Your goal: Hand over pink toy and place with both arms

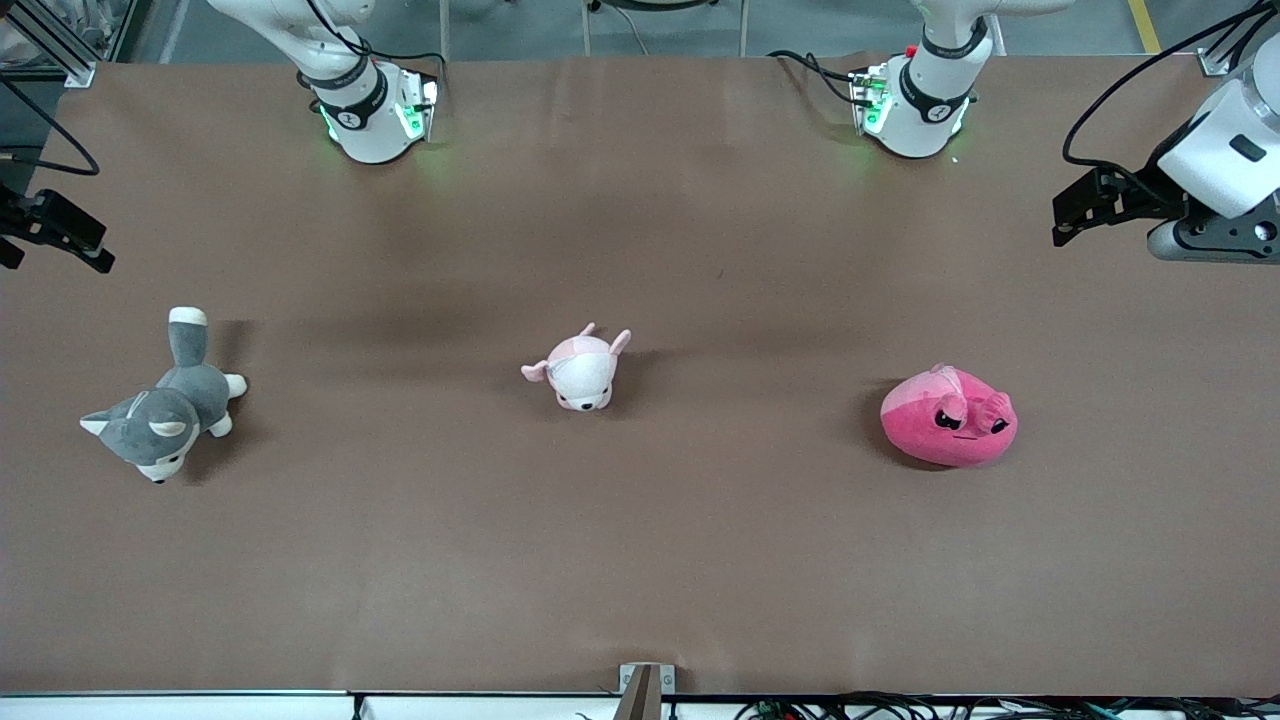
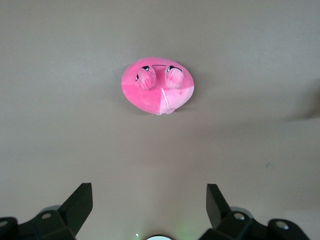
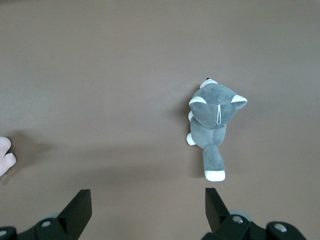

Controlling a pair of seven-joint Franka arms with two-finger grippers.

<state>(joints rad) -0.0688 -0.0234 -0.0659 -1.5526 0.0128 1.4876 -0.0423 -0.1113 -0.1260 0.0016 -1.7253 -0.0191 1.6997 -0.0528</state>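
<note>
The pink toy point(image 1: 945, 425) is a round hot-pink plush with black angry eyes. It lies on the brown table point(image 1: 700, 560) toward the left arm's end. It also shows in the left wrist view point(image 2: 152, 95), apart from the jaws. My left gripper point(image 1: 1070, 215) hangs open and empty over the table's edge at the left arm's end; in its own view point(image 2: 150, 195) only bare table lies between its fingers. My right gripper point(image 1: 60, 240) hangs open and empty over the right arm's end, and in its own view point(image 3: 148, 197) bare table lies between its fingers.
A small pale pink-and-white plush animal point(image 1: 580, 372) lies at the table's middle; its edge shows in the right wrist view point(image 3: 5, 156). A grey-and-white plush animal point(image 1: 165, 410) lies toward the right arm's end and shows in the right wrist view point(image 3: 215, 122).
</note>
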